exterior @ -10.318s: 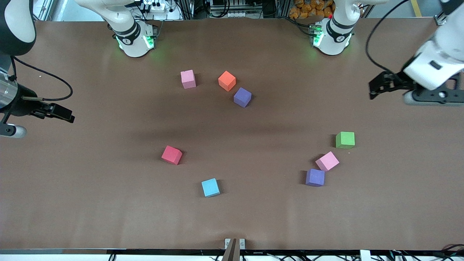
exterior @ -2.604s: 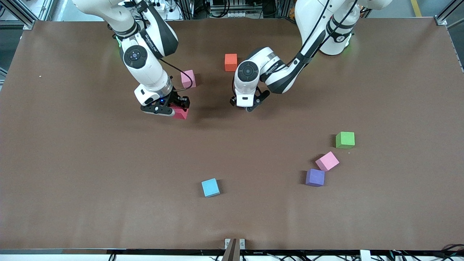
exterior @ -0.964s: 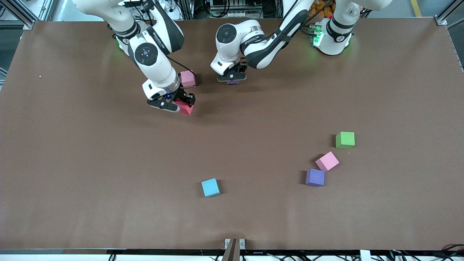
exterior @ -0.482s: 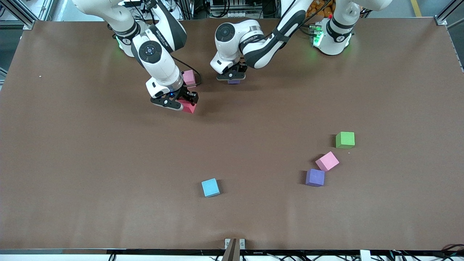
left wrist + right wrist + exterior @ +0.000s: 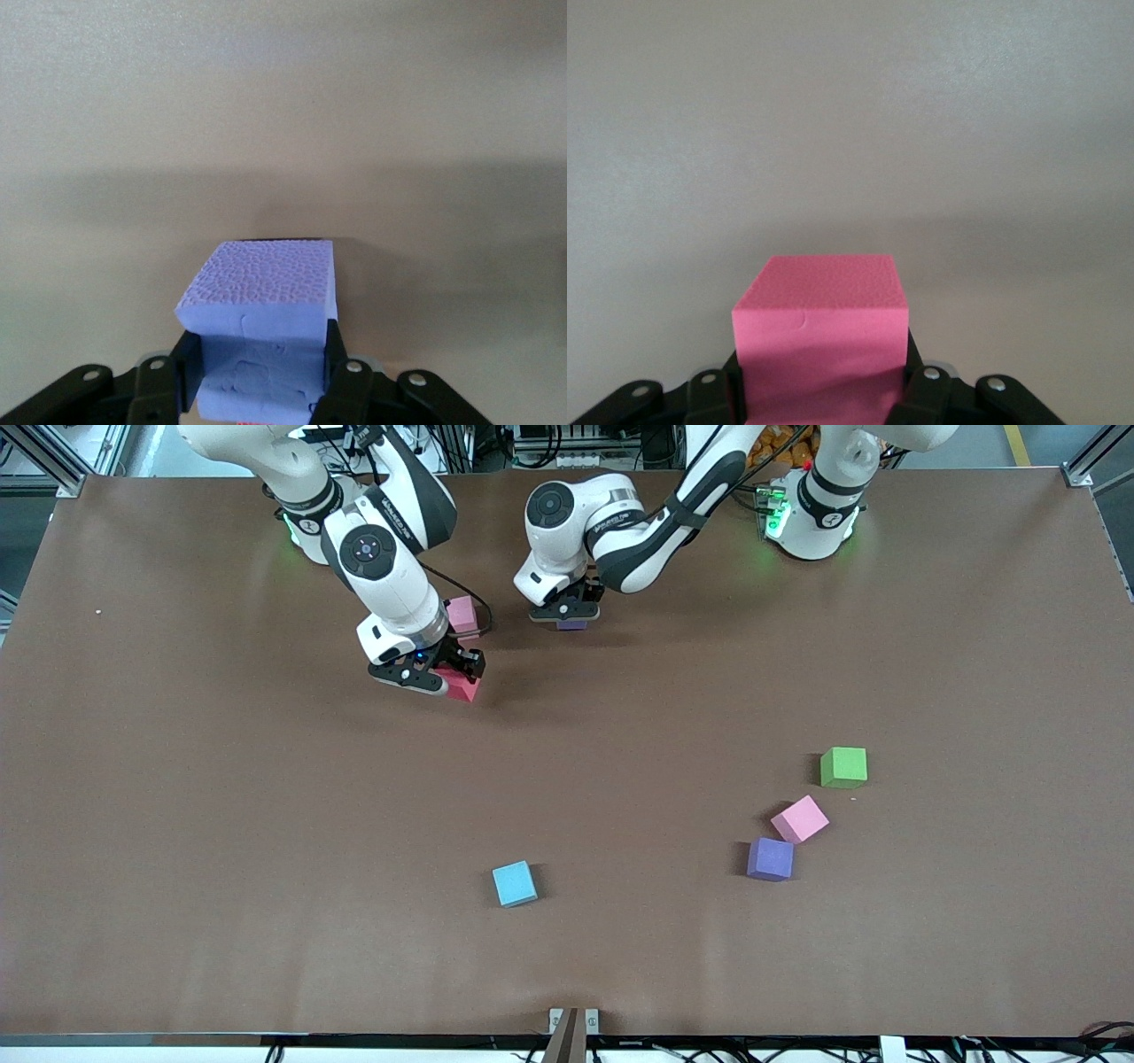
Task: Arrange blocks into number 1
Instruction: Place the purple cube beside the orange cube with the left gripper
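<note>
Right claw grips a red foam cube beside a light pink foam cube; left claw grips a purple foam cube low over the brown worktop. No numeral formed yet; another pink cube waits untouched.

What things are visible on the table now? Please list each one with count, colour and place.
red block: one, red, held in the right gripper, nearer to the front camera than the pink block by the right arm.
purple block: one, purple, held in the left gripper.
second purple block: one, purple, touching the pink block toward the left arm's end.
pink blocks: two, light pink; one partly hidden by the right arm, one near the green cube.
green cube: one, green, toward the left arm's end.
light blue cube: one, nearest the front camera.
right gripper: jaws shut on red block.
left gripper: jaws shut on purple block.
</note>
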